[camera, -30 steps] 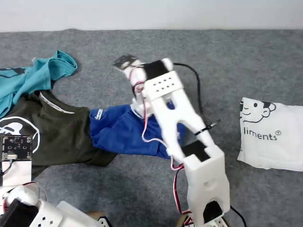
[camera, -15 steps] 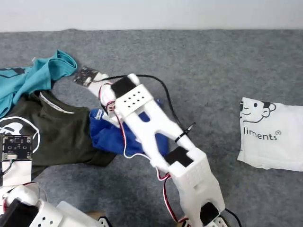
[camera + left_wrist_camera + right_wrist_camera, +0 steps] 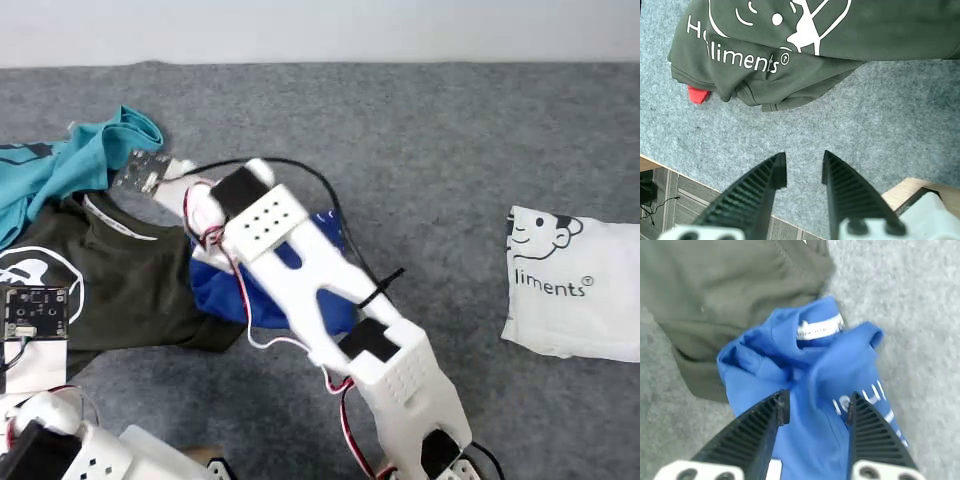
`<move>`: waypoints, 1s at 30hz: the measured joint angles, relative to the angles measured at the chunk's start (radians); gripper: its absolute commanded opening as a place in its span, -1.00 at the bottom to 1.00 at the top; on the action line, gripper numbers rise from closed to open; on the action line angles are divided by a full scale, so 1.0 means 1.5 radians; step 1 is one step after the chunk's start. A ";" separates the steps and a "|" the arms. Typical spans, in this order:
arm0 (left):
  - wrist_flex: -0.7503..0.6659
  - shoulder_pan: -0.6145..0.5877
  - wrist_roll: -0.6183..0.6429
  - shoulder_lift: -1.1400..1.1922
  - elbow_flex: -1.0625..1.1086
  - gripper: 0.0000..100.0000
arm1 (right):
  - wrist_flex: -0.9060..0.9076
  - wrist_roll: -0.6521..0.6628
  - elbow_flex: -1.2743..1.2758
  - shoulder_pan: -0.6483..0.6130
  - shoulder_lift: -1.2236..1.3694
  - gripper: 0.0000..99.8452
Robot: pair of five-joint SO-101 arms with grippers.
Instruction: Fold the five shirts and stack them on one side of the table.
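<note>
A crumpled blue shirt (image 3: 226, 291) lies mid-table, its collar label (image 3: 818, 328) facing up. My right gripper (image 3: 817, 406) hovers open just over it, blue cloth showing between its fingers. In the high view the right arm (image 3: 300, 270) stretches over this shirt toward the left. A dark green shirt (image 3: 120, 275) spreads out beside it, touching the blue one. A teal shirt (image 3: 60, 165) is bunched at the far left. A folded white shirt (image 3: 575, 285) rests at the right. My left gripper (image 3: 802, 172) hangs open near the table's front edge, short of the green shirt's hem (image 3: 780, 95).
A small red piece (image 3: 697, 94) peeks out from under the green shirt. The table's front edge (image 3: 790, 222) runs close behind the left gripper, with floor beyond. Bare grey mat (image 3: 470, 150) lies between the blue and white shirts.
The right arm has swung left across the blue shirt, its wrist now near the green shirt's collar. The blue shirt looks a little more bunched. The left arm has kept still.
</note>
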 measured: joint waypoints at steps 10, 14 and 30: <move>0.000 0.000 0.000 0.000 0.000 -0.74 | 0.108 0.035 -0.014 0.183 0.040 -0.98; 0.000 0.000 0.000 0.000 0.000 -0.74 | 0.109 0.060 -0.014 0.228 0.084 -0.98; 0.000 0.000 0.000 0.000 0.000 -0.74 | 0.109 0.063 -0.013 -0.031 0.111 -0.98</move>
